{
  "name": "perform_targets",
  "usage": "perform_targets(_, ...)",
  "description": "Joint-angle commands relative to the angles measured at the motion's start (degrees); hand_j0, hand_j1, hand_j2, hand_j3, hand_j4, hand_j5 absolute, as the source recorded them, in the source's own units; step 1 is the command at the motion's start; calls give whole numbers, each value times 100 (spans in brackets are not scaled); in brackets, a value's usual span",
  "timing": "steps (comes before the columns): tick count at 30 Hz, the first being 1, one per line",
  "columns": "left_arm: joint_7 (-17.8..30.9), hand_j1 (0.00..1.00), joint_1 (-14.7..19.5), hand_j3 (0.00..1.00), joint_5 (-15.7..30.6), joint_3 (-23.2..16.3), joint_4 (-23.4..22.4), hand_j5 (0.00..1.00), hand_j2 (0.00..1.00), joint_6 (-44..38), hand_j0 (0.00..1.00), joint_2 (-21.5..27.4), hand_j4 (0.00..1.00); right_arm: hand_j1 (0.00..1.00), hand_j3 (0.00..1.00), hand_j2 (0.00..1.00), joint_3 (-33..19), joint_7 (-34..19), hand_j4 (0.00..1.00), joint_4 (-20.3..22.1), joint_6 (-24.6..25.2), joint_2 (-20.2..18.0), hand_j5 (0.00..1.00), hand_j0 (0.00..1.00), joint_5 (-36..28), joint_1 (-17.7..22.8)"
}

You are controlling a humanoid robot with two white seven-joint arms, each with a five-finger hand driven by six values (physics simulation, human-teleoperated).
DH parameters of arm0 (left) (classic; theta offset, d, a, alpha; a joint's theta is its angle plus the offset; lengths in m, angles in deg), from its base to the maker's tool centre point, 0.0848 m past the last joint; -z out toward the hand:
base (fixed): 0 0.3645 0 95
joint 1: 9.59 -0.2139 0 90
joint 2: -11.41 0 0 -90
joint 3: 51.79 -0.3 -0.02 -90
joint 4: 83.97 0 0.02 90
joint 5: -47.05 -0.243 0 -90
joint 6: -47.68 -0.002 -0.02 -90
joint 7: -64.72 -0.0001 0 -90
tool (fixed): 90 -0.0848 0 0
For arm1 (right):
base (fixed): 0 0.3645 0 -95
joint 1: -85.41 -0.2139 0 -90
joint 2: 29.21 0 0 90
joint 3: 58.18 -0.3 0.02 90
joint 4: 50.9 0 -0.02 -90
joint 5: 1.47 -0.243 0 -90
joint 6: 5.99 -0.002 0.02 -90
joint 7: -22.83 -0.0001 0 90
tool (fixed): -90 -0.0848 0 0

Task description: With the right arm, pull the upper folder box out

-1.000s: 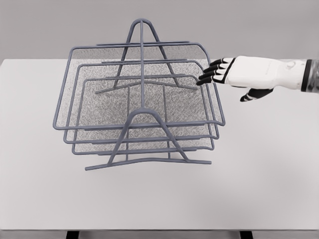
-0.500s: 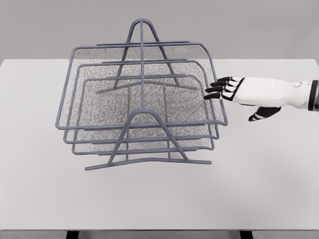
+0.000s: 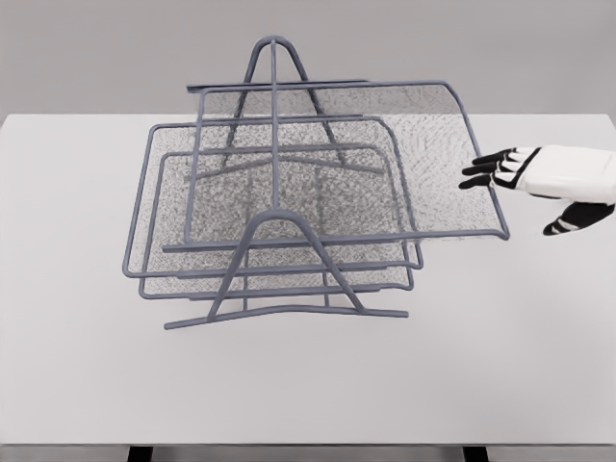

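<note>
Upper folder box point(image 3: 423, 144) sticks out to the right of the rack point(image 3: 274, 226) on the white surface point(image 3: 500, 346). Right robot hand point(image 3: 500, 171) at its right rim, fingers extended w/ black tips touching the wire, not clenched around it.

Only one part of the robot is in view: the right hand point(image 3: 539, 188), which comes in near the right edge of the bench point(image 3: 308, 385). The back of the hand is a smooth, glossy white shell with rounded edges and a soft grey shading on its lower side. The fingers point(image 3: 481, 173) are black at the ends, with small white segments between the black joints, so they look banded. The thumb point(image 3: 570, 220) below is also black with a white patch. No cables, screws or markings can be made out.
</note>
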Motion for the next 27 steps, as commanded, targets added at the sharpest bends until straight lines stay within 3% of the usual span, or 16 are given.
perform_targets(1,1,100,0,100,0,-2,-2,100,100,1,100,0,100,100,100,100,-77,-30,100,-109,-90,-135,100,100,578,0)
perform_targets(13,1,100,0,100,0,-2,-2,100,100,1,100,0,100,100,100,100,-174,-30,100,-126,-90,-882,100,100,139,35)
perform_targets(17,1,100,0,100,0,-2,-2,100,100,1,100,0,100,100,100,100,-297,-30,100,-206,-90,-961,100,100,121,26)
perform_targets(19,1,100,0,100,0,-2,-2,100,100,1,100,0,100,100,100,100,-288,-30,100,-223,-90,-1224,100,100,-160,26)
perform_targets(22,1,100,0,100,0,-2,-2,100,100,1,100,0,100,100,100,100,-297,-30,100,-232,-90,-1260,100,100,-160,26)
perform_targets(24,1,100,0,100,0,-2,-2,100,100,1,100,0,100,100,100,100,-604,-30,100,-276,-90,-1198,100,100,-758,26)
perform_targets(27,1,100,0,100,0,-2,-2,100,100,1,100,0,100,100,100,100,-859,-30,100,-443,-90,-1189,100,100,-1101,35)
